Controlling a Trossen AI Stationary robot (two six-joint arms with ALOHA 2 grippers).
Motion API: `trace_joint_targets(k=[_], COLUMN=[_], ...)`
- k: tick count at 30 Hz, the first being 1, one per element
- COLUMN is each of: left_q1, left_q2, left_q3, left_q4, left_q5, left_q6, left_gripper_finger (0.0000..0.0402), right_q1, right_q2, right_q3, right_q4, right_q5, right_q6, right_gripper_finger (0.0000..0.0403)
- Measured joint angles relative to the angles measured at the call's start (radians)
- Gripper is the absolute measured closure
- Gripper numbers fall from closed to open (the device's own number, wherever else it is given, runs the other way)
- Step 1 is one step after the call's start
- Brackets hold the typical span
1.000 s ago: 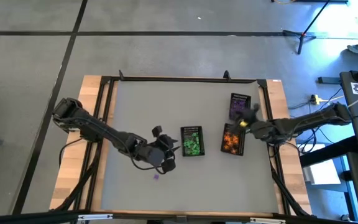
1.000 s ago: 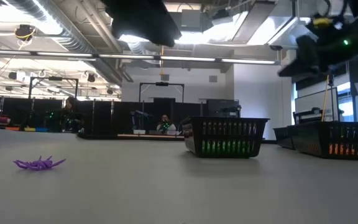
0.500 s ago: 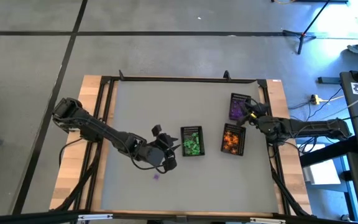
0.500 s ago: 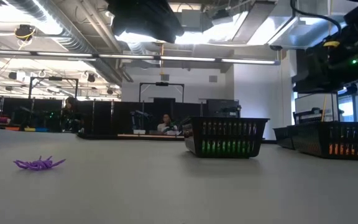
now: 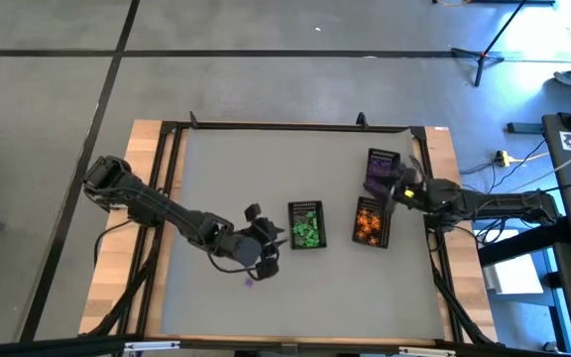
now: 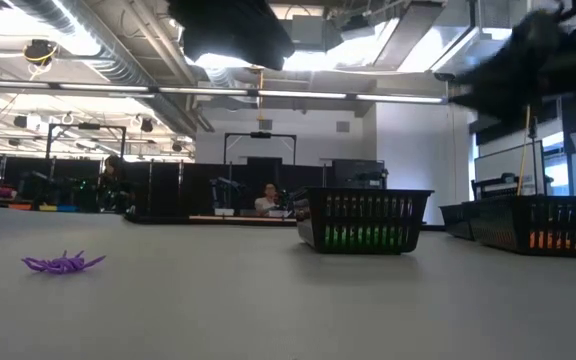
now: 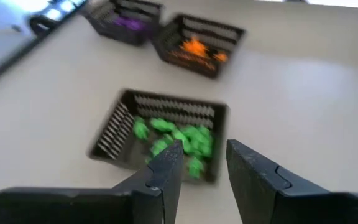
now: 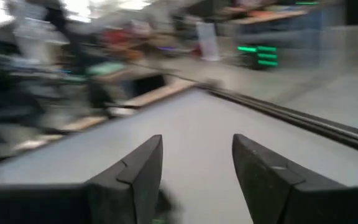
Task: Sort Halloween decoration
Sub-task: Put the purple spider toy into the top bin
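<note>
Table (image 5: 216, 169), seen from above, is carrying three mesh baskets: green basket (image 5: 306, 225) at centre, orange basket (image 5: 371, 222) to its right, purple basket (image 5: 381, 170) behind that. Left gripper (image 5: 269, 260) is hanging just left of the green basket. A lone purple trinket (image 5: 249, 281) is lying on the bare table near that gripper. Right gripper (image 5: 405, 190) is hovering at the gap between the purple and orange baskets.

Low view: the purple trinket (image 6: 63, 263) is lying flat on the table at left, well apart from the green basket (image 6: 362, 221); the orange basket (image 6: 543, 223) is sitting at the right edge. A person (image 6: 265, 199) is sitting in the room behind.

Left wrist view: the left gripper (image 7: 202, 168) is standing parted with nothing between its fingers, looking onto green trinkets (image 7: 174, 140) heaped in their basket; orange trinkets (image 7: 199, 48) and purple trinkets (image 7: 129, 23) are lying in theirs.

Right wrist view: the right gripper (image 8: 197, 163) is partly open, apparently empty, facing blurred table.
</note>
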State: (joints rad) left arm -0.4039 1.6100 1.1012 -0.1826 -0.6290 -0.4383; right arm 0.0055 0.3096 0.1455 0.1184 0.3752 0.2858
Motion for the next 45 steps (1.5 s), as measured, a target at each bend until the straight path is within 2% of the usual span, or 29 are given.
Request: trace_joint_targets(k=[3,6,12,17,23,29,36,39,45], left_q1=[-0.004,-0.011,-0.058,-0.116,-0.161,-0.169,-0.167,-0.167,-0.157], left_q2=[0.000,0.000,0.033,0.098,0.190,0.262,0.281,0.282,0.282], left_q3=[0.001,0.001,0.001,0.001,0.001,0.004,0.006,0.005,0.003], left_q4=[-0.055,-0.155,-0.361,-0.360,-0.355,-0.343,-0.339,-0.340,-0.341], left_q5=[0.076,0.153,0.277,0.333,0.344,0.413,0.419,0.418,0.419], left_q6=[-0.051,-0.147,-0.279,-0.285,-0.296,-0.332,-0.341,-0.338,-0.331], left_gripper_finger=[0.0284,0.0284,0.0284,0.0284,0.0284,0.0284,0.0286,0.0306,0.0390], right_q1=[0.001,0.001,0.001,0.001,0.001,0.001,0.001,0.001,0.001], right_q2=[0.000,0.013,0.088,0.170,0.264,0.340,0.391,0.396,0.396], right_q3=[0.000,0.000,0.000,0.000,0.000,0.000,0.000,0.000,0.000], right_q4=[0.079,0.104,0.139,0.218,0.295,0.363,0.409,0.409,0.410], right_q5=[-0.163,-0.226,-0.229,-0.229,-0.230,-0.230,-0.231,-0.231,-0.231], right_q6=[-0.006,-0.006,-0.007,-0.007,-0.007,-0.005,-0.003,-0.003,-0.003], right_gripper_finger=[0.0217,0.0219,0.0219,0.0219,0.0220,0.0220,0.0220,0.0220,0.0220])
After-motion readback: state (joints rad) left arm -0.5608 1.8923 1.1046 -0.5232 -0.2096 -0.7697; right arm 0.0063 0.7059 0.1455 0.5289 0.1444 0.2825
